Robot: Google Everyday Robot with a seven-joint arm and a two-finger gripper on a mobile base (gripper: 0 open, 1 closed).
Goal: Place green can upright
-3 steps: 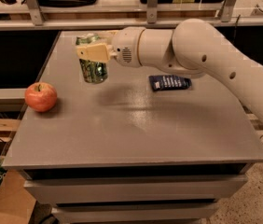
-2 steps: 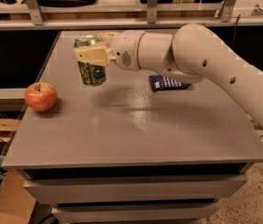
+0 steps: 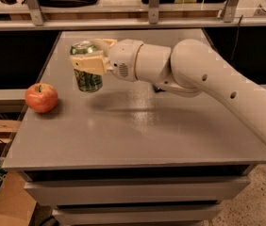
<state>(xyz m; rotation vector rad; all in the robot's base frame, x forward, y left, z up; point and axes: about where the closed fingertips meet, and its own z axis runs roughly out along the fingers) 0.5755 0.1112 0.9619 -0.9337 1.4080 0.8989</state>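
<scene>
- Aluminium, cylindrical: the green can has a pale swirl print and a silver top. It is held upright above the tabletop, right of the apple and well apart from it.
- Pincer: flat cream fingers clamped on the can's upper half, one in front and one behind.
- Apple: round, red, glossy, resting on the matte grey tabletop.
- Contact between can base and tabletop: none.
</scene>
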